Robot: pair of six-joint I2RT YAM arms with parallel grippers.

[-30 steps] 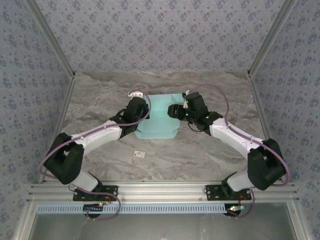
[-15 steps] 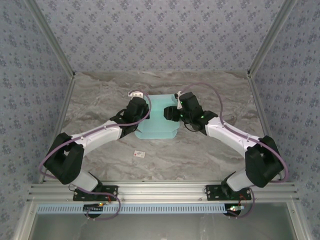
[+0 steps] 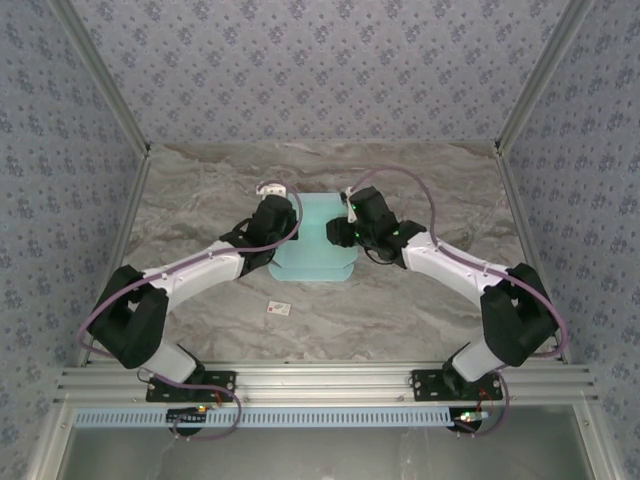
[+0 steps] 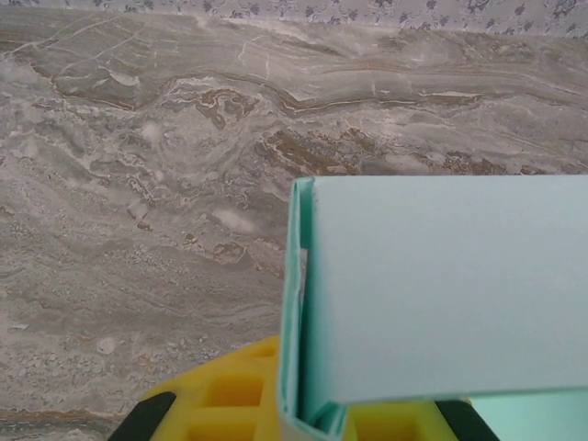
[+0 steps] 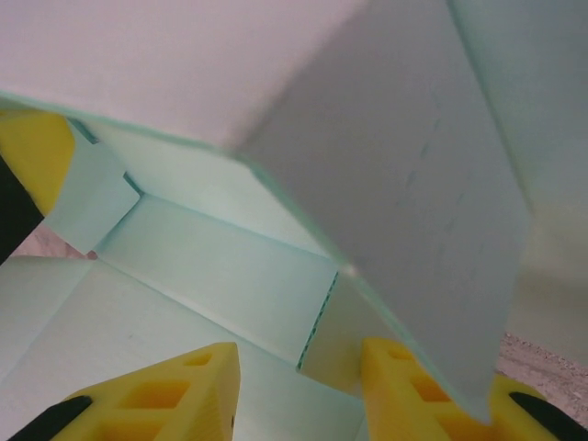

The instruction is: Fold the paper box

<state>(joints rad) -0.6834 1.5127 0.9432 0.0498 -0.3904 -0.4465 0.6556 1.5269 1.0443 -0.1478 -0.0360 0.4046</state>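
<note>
Where the grey-veined marble table (image 3: 190, 200) meets walls (image 3: 320, 70) papered in a blue floral print, the paper box (image 3: 318, 250) rests, its mint card partly folded up. At the box's left edge, the left gripper (image 4: 312, 413) is clamped on an upright side wall. At its right edge, the right gripper (image 5: 299, 386) has its fingers apart, astride a creased flap. A small white tag (image 3: 280, 309) lies on the near side of the box, apart from it.

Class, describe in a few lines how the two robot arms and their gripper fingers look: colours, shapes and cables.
The left arm and right arm each have white tubular links between bulky black joint housings, with a thin purple cable looping alongside. The fingers are yellow moulded plastic with square recesses and black parts at their near ends.
</note>
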